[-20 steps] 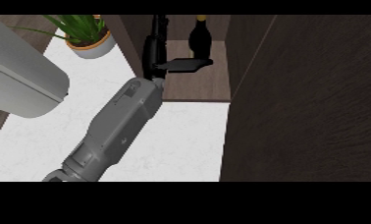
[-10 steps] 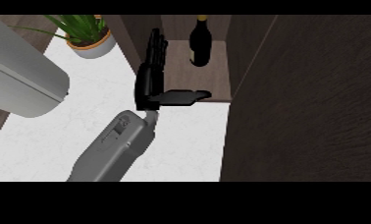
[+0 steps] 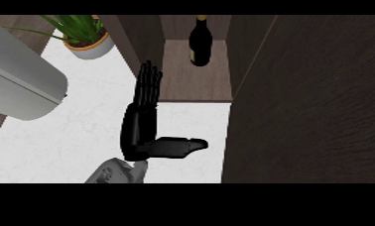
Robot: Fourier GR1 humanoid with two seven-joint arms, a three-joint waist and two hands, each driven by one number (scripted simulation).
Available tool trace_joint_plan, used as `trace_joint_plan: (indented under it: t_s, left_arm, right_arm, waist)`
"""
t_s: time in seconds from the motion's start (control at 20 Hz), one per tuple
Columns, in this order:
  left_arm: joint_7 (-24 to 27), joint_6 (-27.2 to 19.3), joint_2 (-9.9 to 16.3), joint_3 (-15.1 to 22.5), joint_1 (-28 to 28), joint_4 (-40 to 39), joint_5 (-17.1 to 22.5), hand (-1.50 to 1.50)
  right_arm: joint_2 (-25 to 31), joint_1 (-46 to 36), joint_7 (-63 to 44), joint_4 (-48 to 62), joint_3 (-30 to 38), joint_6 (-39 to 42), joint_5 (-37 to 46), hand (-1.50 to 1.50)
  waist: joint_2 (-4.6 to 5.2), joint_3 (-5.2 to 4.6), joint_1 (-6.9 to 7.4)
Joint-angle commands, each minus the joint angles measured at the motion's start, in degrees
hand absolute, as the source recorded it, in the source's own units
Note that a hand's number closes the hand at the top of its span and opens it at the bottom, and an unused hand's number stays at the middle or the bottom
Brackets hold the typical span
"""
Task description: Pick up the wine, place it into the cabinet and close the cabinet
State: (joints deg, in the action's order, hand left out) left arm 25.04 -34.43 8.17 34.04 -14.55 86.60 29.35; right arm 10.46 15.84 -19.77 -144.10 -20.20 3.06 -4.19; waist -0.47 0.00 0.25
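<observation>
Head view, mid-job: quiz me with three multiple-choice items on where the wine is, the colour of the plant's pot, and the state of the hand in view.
1. Where is the wine bottle?
A. Lying on the white counter
B. Standing inside the open cabinet
C. Held in the hand

2. What colour is the plant's pot?
A. White-grey
B. Blue
C. Black

3. How is the hand?
A. Curled round the bottle
B. Open, fingers straight, holding nothing
C. Pressed flat on the cabinet door

Key: 1 B, the wine bottle stands on the cabinet shelf. 2 A, the pot is white-grey. 3 B, the left hand is open over the counter, apart from the bottle.
</observation>
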Motion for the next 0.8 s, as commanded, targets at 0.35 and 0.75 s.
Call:
trace_joint_plan:
  t_s: [0.35,0.75]
  left_arm:
    - [-1.42,-4.30,6.63,3.97,13.93,17.20,-4.24,-1.50]
    - [1.43,3.08,15.31,-1.89,22.70,22.90,-0.42,-1.50]
  right_arm:
    - [8.19,3.05,-8.09,-8.64,-10.96,9.77,-5.46,1.50]
    - [5.22,-2.07,-12.63,-10.89,-23.16,8.55,1.42,1.50]
  waist:
    - [-0.10,0.01,0.15]
    - [0.04,-0.15,-0.02]
